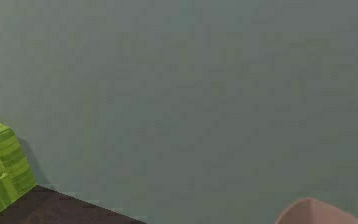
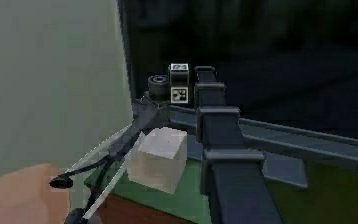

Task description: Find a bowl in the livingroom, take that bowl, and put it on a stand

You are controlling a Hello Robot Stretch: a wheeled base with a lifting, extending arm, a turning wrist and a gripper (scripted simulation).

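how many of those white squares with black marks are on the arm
2: one white square at the arm's far end, the other directly below it. The arm could hide more behind it.

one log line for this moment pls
gripper: load cannot be told | arm: extended, white block beside it | ahead: grey-green wall, green object low left

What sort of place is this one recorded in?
Likely a room in a house, perhaps a living room: a plain grey-green wall, a green patterned cushion-like thing at its foot, and a large dark panel, maybe a screen or window.
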